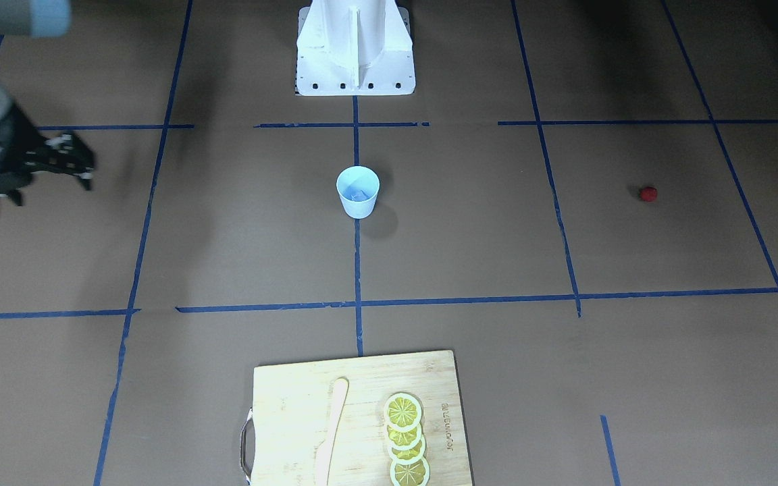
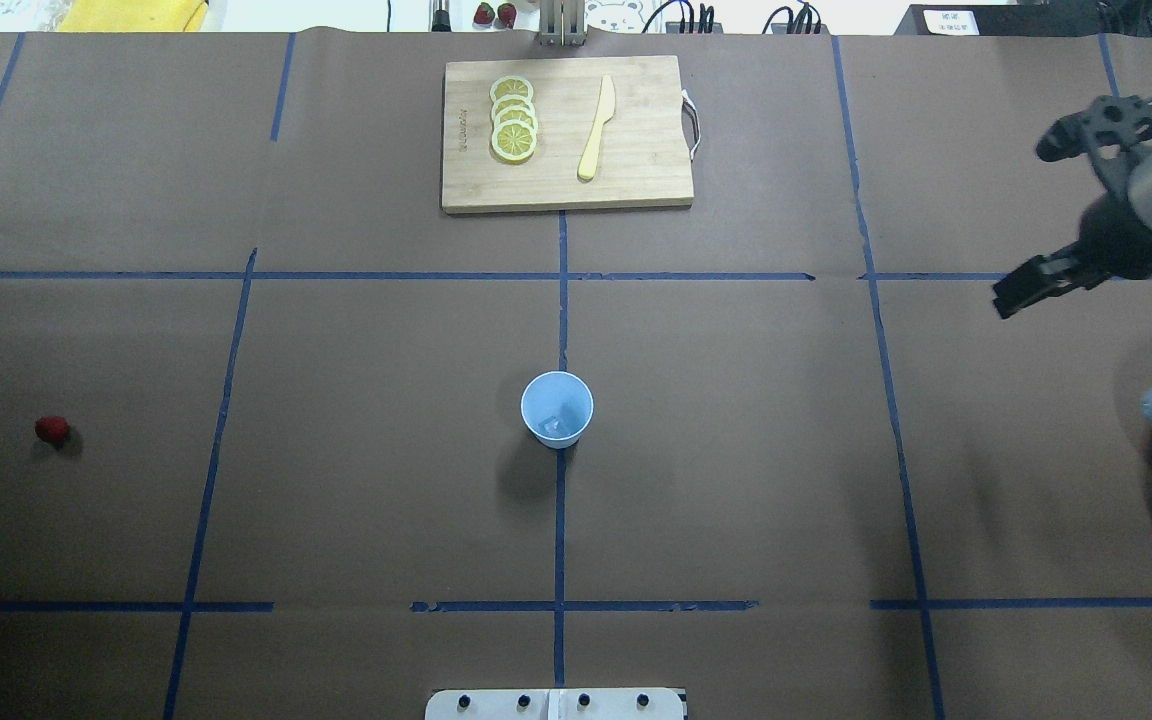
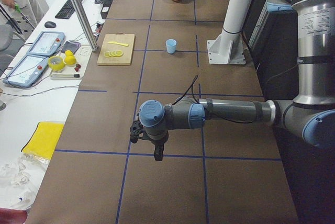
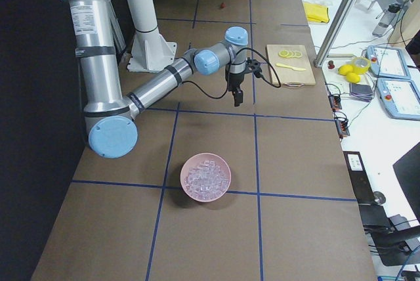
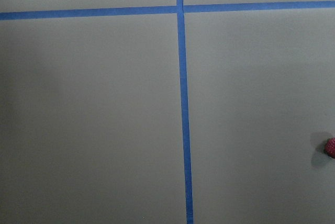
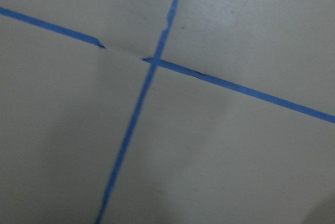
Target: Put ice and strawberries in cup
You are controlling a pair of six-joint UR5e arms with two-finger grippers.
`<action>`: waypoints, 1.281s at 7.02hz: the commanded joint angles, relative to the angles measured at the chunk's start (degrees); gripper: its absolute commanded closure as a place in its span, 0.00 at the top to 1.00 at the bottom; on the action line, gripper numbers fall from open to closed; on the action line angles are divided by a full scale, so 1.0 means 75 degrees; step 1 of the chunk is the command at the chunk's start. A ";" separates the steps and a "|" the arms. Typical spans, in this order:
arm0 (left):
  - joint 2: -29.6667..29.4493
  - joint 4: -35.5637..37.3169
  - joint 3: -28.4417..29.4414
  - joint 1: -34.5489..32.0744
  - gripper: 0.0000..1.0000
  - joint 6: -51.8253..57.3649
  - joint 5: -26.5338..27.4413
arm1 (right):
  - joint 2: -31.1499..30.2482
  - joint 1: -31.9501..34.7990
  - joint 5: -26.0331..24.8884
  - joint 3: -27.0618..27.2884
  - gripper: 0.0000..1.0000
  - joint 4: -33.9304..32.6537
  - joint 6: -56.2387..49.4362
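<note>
A: Fingers, left and right?
B: The left fingers [image 3: 158, 154] and the right fingers [image 2: 1016, 298] hang above the bench [image 2: 736, 450]; apart or together cannot be told
A: Task items?
B: The cup [image 2: 539, 398] stands upright at centre with one ice [image 2: 560, 428] piece inside; more ice fills a pink bowl [image 4: 189, 166]; the strawberry [image 2: 52, 430] lies well apart, on the left arm's side

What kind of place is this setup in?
Most likely a robotics lab set up for data collection, not a kitchen. The table is brown paper gridded with blue tape, a white pedestal stands at its edge, and teach pendants and a keyboard sit on the side bench.
</note>
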 commanded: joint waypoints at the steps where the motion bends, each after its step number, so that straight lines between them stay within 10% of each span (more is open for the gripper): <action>1: 0.0000 0.0001 -0.0004 0.0000 1.00 0.0000 0.0000 | -0.1091 0.1218 0.0451 -0.0082 1.00 -0.0003 -0.2813; 6: 0.0011 0.0001 -0.0004 0.0000 1.00 0.0000 0.0000 | -0.2232 0.2172 0.0803 -0.0408 0.99 0.0136 -0.5228; 9: 0.0011 0.0001 -0.0004 0.0012 1.00 0.0000 -0.0316 | -0.2337 0.2137 0.0756 -0.1953 0.99 0.3001 -0.4653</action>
